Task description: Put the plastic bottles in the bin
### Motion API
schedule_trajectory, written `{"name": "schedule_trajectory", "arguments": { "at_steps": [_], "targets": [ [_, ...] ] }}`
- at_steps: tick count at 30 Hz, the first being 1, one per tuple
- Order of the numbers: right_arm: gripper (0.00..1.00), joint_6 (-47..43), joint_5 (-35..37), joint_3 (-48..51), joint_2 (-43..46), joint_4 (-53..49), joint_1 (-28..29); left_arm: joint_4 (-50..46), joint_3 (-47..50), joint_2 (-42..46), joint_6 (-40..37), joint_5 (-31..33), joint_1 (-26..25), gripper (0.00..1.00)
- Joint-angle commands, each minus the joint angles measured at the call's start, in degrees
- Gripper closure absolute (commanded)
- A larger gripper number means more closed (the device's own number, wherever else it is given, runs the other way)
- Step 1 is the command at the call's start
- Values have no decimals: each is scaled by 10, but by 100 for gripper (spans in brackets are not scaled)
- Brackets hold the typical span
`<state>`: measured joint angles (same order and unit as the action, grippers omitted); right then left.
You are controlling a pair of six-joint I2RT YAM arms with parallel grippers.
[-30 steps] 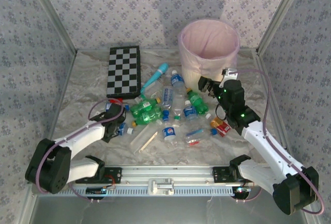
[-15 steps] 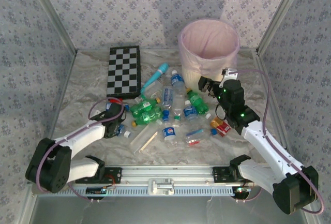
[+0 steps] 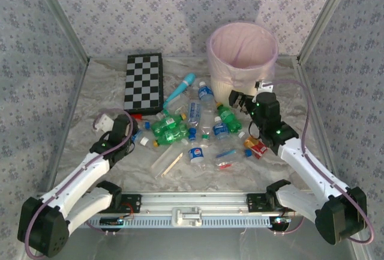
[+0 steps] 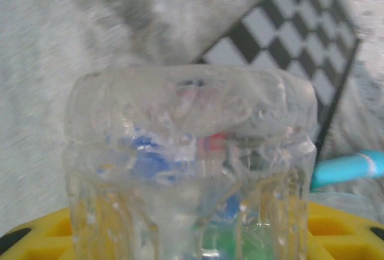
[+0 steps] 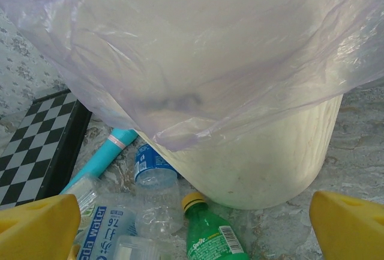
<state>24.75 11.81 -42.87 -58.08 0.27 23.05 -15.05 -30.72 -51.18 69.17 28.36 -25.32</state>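
Clear bottle — in left hand

The bin, round and cream-white with a pink liner over its rim, stands upright at the worktop's far right. The bottles lie scattered in a loose heap in front of it, some clear with blue labels, some green with yellow caps. A green bottle lies near its base. My left claw grips a clear bottle.
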Motion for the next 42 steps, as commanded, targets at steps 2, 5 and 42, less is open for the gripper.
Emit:
{"name": "schedule_trajectory", "arguments": {
  "at_steps": [2, 5, 42],
  "targets": [
    [0, 10, 8, 9, 0, 12, 4, 131, -79, -9, -167, -56, -11, 55],
    [0, 11, 11, 15, 2, 11, 4, 177, -130, -42, -240, -98, -22, 54],
    [0, 51, 2, 85, 119, -67, 1, 38, -1331, -913, -493, -506, -134, 51]
  ]
}}
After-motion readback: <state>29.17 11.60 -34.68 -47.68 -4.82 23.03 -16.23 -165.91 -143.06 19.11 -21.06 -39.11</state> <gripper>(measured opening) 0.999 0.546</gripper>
